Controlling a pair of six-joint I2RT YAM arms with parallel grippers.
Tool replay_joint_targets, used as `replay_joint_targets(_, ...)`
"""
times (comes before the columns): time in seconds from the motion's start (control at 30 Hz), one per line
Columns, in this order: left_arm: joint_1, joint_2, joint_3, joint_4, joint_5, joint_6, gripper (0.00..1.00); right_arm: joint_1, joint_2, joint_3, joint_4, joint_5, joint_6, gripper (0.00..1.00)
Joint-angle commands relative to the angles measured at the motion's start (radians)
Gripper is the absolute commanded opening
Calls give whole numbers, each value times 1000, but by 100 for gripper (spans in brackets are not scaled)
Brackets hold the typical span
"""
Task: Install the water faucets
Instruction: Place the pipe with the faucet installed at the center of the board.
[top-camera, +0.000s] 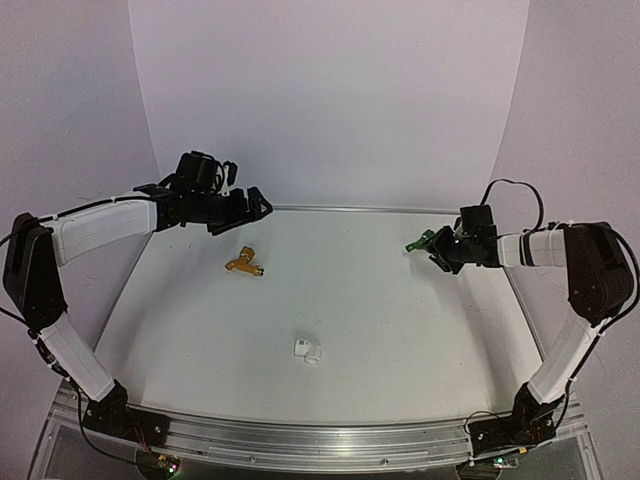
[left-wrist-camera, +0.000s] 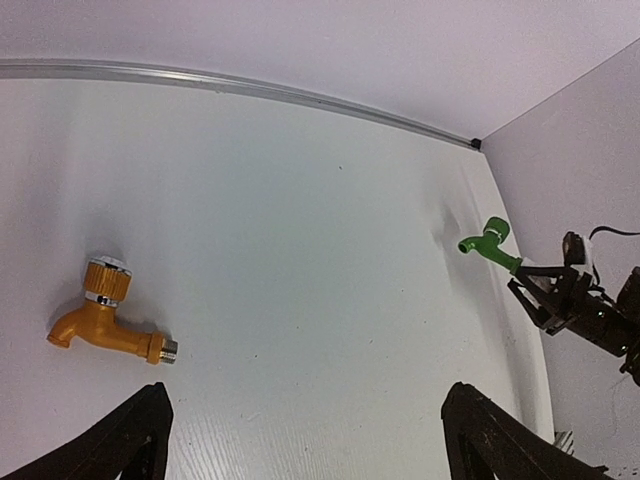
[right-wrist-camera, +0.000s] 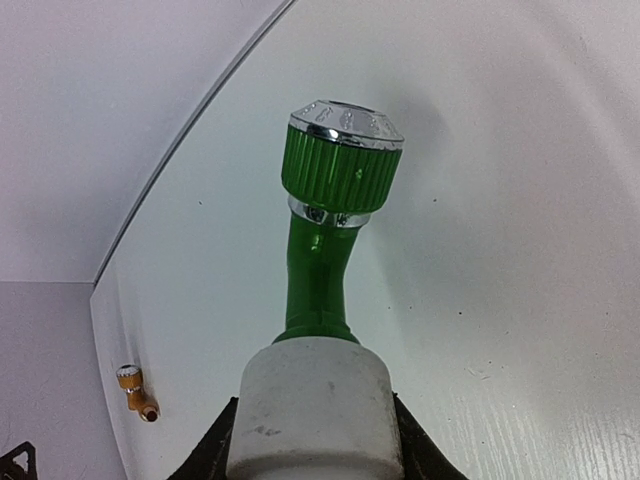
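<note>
The orange-yellow faucet (top-camera: 245, 264) lies on its side on the white table, left of centre, also visible in the left wrist view (left-wrist-camera: 105, 320) and small in the right wrist view (right-wrist-camera: 135, 390). My left gripper (top-camera: 250, 205) hovers just behind and above it, open and empty (left-wrist-camera: 310, 430). The green faucet (right-wrist-camera: 325, 230) sticks out of a white pipe fitting (right-wrist-camera: 315, 410), and my right gripper (right-wrist-camera: 315, 440) is shut on that fitting. It holds both above the table's right side (top-camera: 435, 245), with the green faucet (top-camera: 420, 241) pointing left.
A second white pipe fitting (top-camera: 308, 351) lies loose on the table near the front centre. A metal strip (left-wrist-camera: 250, 85) runs along the table's far edge below the white back wall. The right gripper with the green faucet (left-wrist-camera: 490, 243) shows in the left wrist view.
</note>
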Motion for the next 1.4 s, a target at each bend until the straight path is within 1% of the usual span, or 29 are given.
replay_joint_targets(0.0,-1,20,37,-27,19,29,97,11,-11,-3,3,-24,-48,32)
replay_joint_targets(0.13,-2,30,40,-31,33,31,96,4,-13,-39,2,-9,-47,40)
replay_joint_targets(0.27,-1,44,38,-40,45,39,96,-9,-4,-62,-2,-2,-66,44)
replay_joint_targets(0.43,-1,64,44,-71,28,60,96,-15,-7,-64,-68,38,-128,54)
replay_joint_targets(0.57,6,84,59,-118,-29,92,97,-17,-27,-63,-120,74,-176,66)
replay_joint_targets(0.73,32,161,123,-227,-116,157,96,-16,-66,-19,-253,126,-282,81)
replay_joint_targets(0.9,57,254,189,-289,-207,221,95,-16,-90,40,-401,156,-388,89)
replay_joint_targets(0.97,74,298,229,-317,-216,238,95,-16,-90,54,-457,179,-424,91)
replay_joint_targets(1.07,102,336,268,-337,-210,255,95,-16,-88,83,-544,222,-448,98)
replay_joint_targets(1.13,117,352,288,-341,-213,261,96,-15,-89,110,-605,249,-468,98)
replay_joint_targets(1.23,138,374,311,-350,-215,275,96,-16,-109,133,-646,260,-484,98)
replay_joint_targets(1.3,149,395,334,-367,-203,283,97,-15,-136,140,-652,247,-484,98)
replay_joint_targets(1.37,155,413,349,-378,-187,294,98,-17,-158,142,-653,197,-483,98)
